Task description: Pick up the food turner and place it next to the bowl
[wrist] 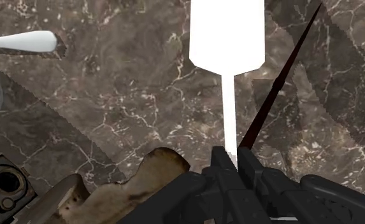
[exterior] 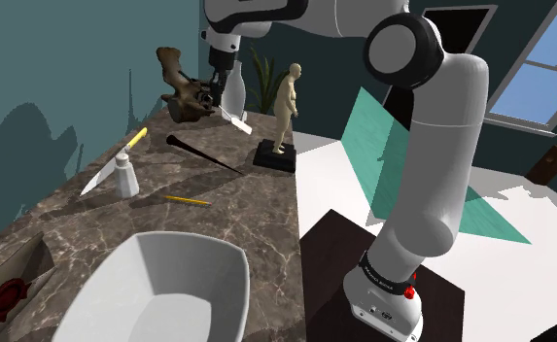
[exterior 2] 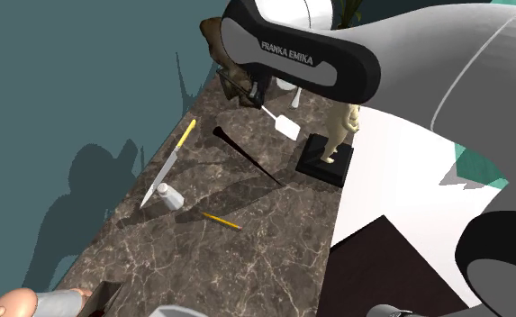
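Note:
My black gripper (wrist: 233, 163) is shut on the thin handle of a white food turner (wrist: 228, 38), whose flat blade points away from the fingers over the dark marble counter (wrist: 130, 95). In the shoulder view the gripper (exterior: 214, 94) is at the counter's far end, with the turner's blade (exterior: 235, 116) slanting down just beside it. The second exterior view has the turner (exterior 2: 287, 127) sticking out from under the arm. A large white bowl (exterior: 164, 291) sits at the near end of the counter, far from the gripper.
A long dark spike (exterior: 204, 155) lies next to the turner. A yellow-handled knife (exterior: 113, 163), a small white shaker (exterior: 124, 178) and a yellow pencil (exterior: 186, 200) lie mid-counter. A tan figurine (exterior: 286, 105) stands at the counter's edge, and a brown sculpture (exterior: 179, 83) behind the gripper.

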Robot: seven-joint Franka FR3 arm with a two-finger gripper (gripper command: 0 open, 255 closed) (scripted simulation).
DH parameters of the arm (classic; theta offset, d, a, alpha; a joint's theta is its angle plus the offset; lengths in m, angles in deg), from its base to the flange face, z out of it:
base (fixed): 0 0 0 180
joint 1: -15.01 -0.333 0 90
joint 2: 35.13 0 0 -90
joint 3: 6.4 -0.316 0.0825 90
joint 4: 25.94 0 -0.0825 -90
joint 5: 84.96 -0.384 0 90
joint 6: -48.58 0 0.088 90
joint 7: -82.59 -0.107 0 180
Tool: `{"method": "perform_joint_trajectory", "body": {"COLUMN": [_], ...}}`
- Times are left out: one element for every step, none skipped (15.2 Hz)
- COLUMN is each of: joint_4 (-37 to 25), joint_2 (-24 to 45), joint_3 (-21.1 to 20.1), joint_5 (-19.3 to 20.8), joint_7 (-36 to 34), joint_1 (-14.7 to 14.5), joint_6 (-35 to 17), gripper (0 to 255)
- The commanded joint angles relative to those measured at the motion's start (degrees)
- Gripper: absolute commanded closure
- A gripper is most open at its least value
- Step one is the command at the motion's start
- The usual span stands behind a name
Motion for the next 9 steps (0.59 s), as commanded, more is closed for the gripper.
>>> {"method": "perform_joint_trajectory", "body": {"joint_4": [-1.7, -2.5, -3.3, -4.2, -4.5, -1.1, 2.2, 5.2, 8.1], "joint_2": [0.1, 0.2, 0.2, 0.2, 0.3, -2.1, -4.4, -6.6, -8.7], "joint_3": [0.0, 0.0, 0.0, 0.0, 0.0, -0.2, -0.4, -0.6, -0.9], "joint_5": [0.0, 0.0, 0.0, 0.0, 0.0, 0.2, 0.4, 0.6, 0.8], "joint_7": [0.0, -0.1, -0.1, -0.1, -0.1, -0.8, -1.5, -2.3, -3.0], "joint_1": [0.0, 0.1, 0.1, 0.1, 0.1, -0.5, -1.0, -1.6, -2.1], "joint_6": [1.6, 2.4, 3.2, 3.9, 4.3, 3.2, 2.2, 1.3, 0.5], "gripper": [255, 255, 255, 255, 255, 255, 255, 255, 255]}}
